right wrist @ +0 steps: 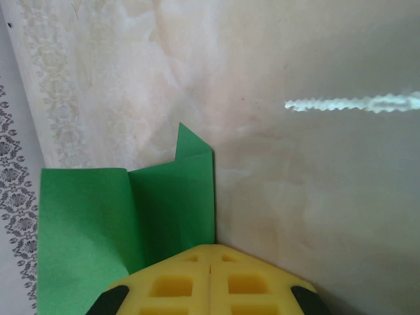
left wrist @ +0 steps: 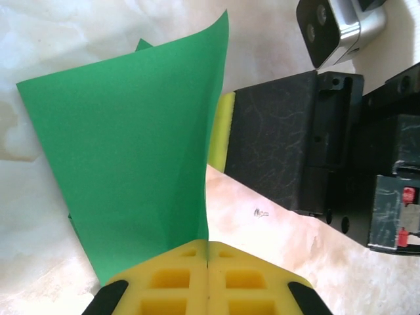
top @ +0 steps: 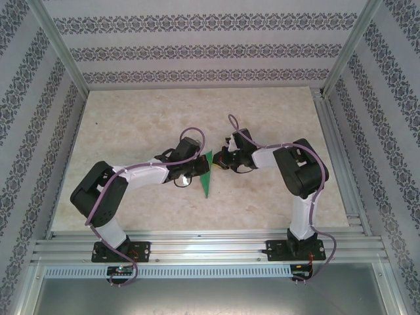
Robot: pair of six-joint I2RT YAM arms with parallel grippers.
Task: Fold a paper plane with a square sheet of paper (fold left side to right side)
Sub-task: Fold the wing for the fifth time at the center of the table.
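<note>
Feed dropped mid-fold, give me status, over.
Left gripper shut on green paper. Right gripper shut on it too. Paper partly folded, standing up. Grippers close together.

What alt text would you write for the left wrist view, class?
Green paper, pinched in the left gripper's shut yellow pads, spreads over a pale marbled table. The right gripper's black body sits at its right edge.

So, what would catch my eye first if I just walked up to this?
The bright green sheet of paper in the middle of the pale marbled table, held up nearly on edge rather than flat. Two arms meet at it from either side, and the left tool and right tool, both with yellow pads, are shut on it. From the right wrist it looks partly folded, with an overlapping flap.
</note>
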